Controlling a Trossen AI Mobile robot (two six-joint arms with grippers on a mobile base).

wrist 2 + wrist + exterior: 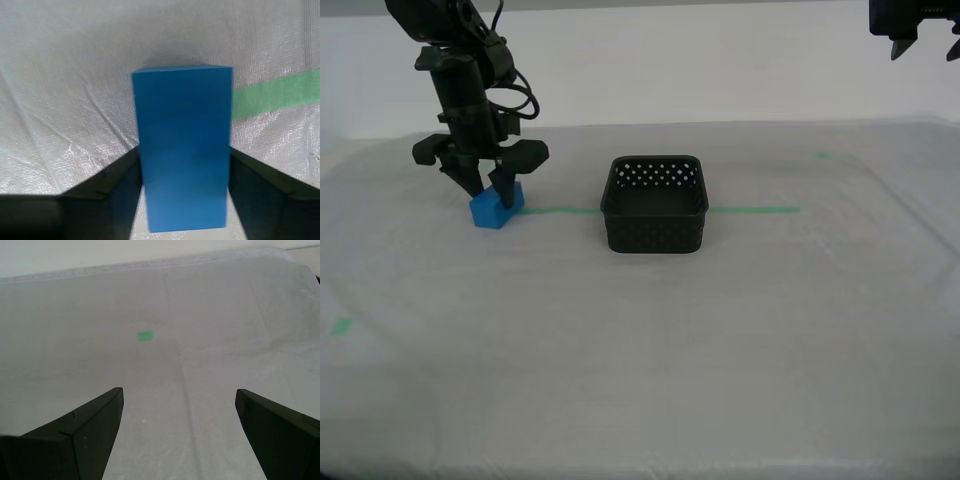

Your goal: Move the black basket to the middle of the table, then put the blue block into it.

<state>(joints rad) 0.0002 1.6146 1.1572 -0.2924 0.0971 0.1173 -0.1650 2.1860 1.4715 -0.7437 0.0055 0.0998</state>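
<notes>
Pale grey-white cloth covers the table (pixel 740 330). The black basket (pixel 654 205) sits near the table's middle, on the green tape line (pixel 755 210). My second gripper (pixel 490 185) pinches the blue block (pixel 496 207), well toward the exterior view's left of the basket; block-to-cloth contact appears likely but is unclear. My first gripper (pixel 179 405) hangs high, fingers spread, holding nothing.
</notes>
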